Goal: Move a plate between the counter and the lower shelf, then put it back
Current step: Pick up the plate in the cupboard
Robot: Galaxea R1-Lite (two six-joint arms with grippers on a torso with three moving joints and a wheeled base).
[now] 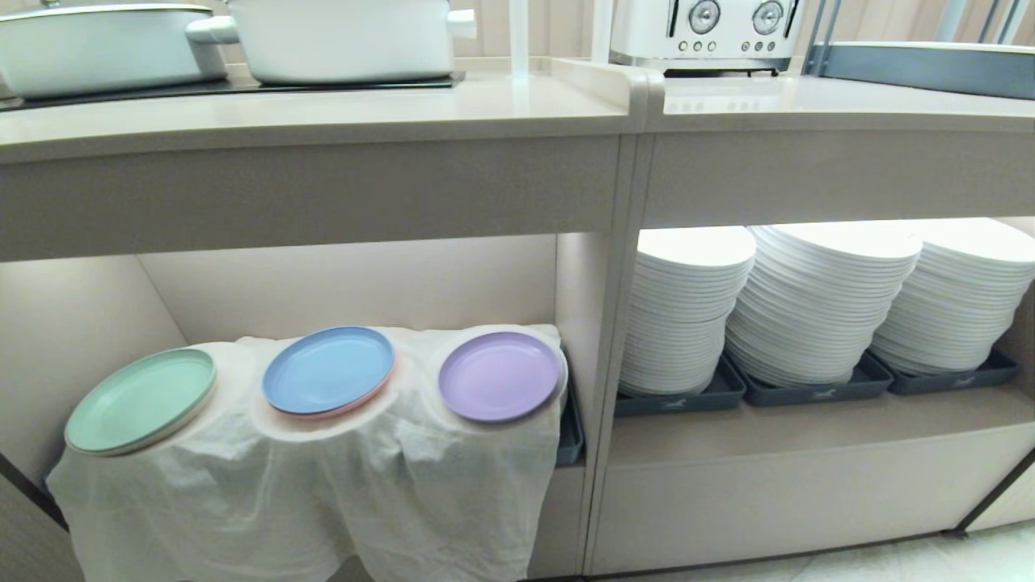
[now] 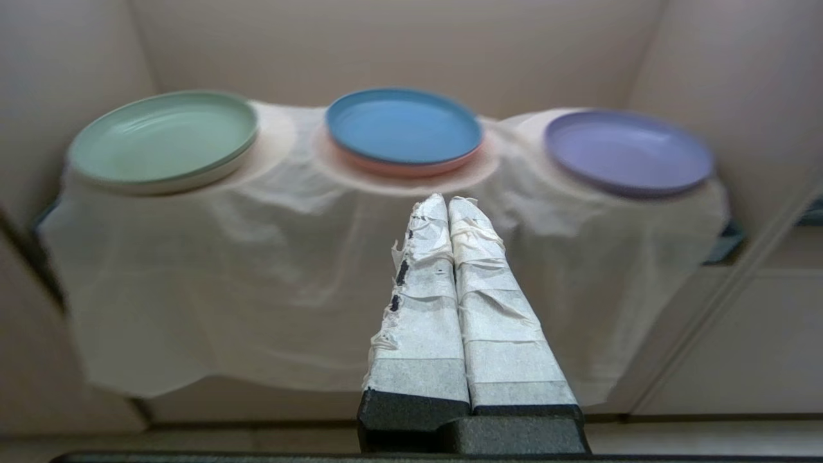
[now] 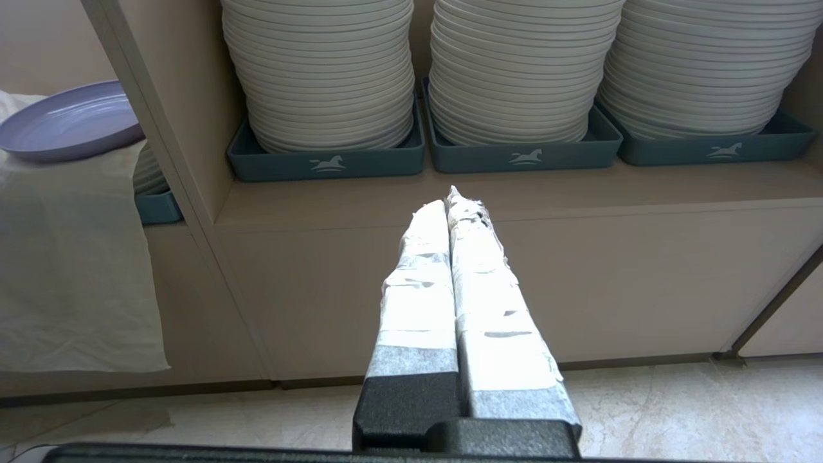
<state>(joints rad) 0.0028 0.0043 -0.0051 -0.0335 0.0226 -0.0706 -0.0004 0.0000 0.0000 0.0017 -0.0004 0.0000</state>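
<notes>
Before the lower shelf (image 2: 398, 38), both grippers seemingly level, jaws pressed together, empty; plate (image 1: 499, 376) untouched.

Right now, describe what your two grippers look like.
Both look alike. The left gripper has two long tapering fingers wrapped in wrinkled white tape, frayed along one edge with dark patches showing through, on a black base. The right gripper has the same white-taped fingers, ragged at the tips, on a black base. No cables or markings show.

lower shelf (image 1: 356, 283), white cloth (image 1: 323, 485) draped
</notes>
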